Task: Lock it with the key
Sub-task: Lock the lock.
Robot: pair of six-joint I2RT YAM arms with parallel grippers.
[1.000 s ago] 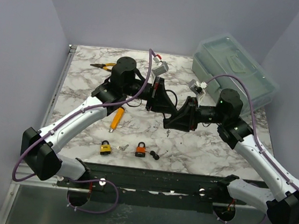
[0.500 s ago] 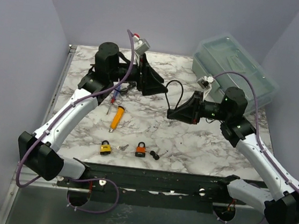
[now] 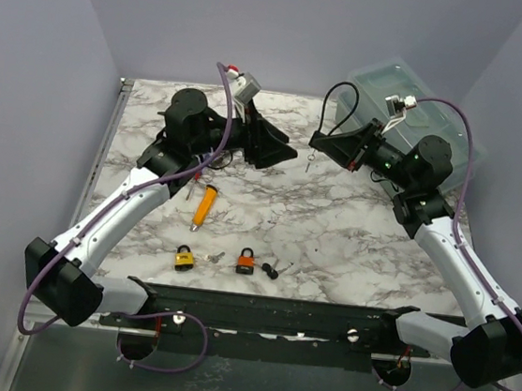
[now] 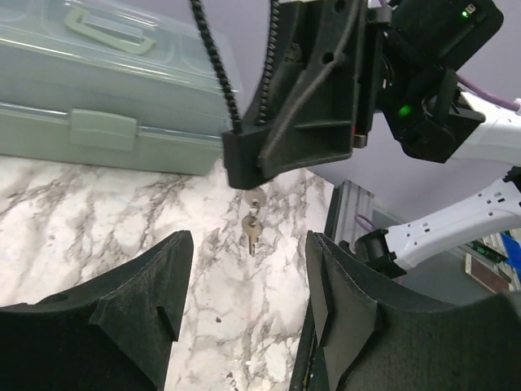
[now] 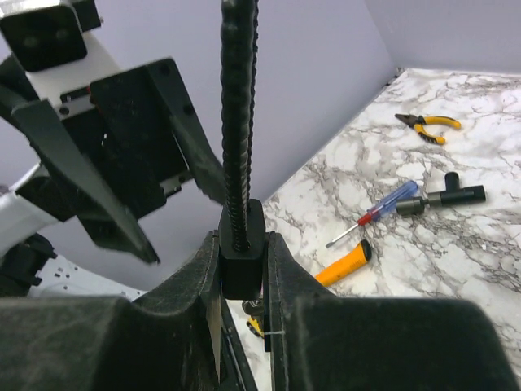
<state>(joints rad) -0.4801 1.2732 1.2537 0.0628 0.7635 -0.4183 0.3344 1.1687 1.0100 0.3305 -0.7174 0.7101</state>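
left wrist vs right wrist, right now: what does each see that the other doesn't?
Left wrist only: two keys dangling under the right end effector, with the green plastic box behind.
Right wrist only: yellow pliers, a blue-and-red screwdriver, an orange-handled tool, and the black block that the right fingers are shut on, a ribbed cord rising from it.
Both: the marble table and the left end effector, which is open.

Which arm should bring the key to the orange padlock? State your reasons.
Right. The right claw is shut on a black ribbed-cord block with small silver keys dangling beneath; the left claw is open and empty.
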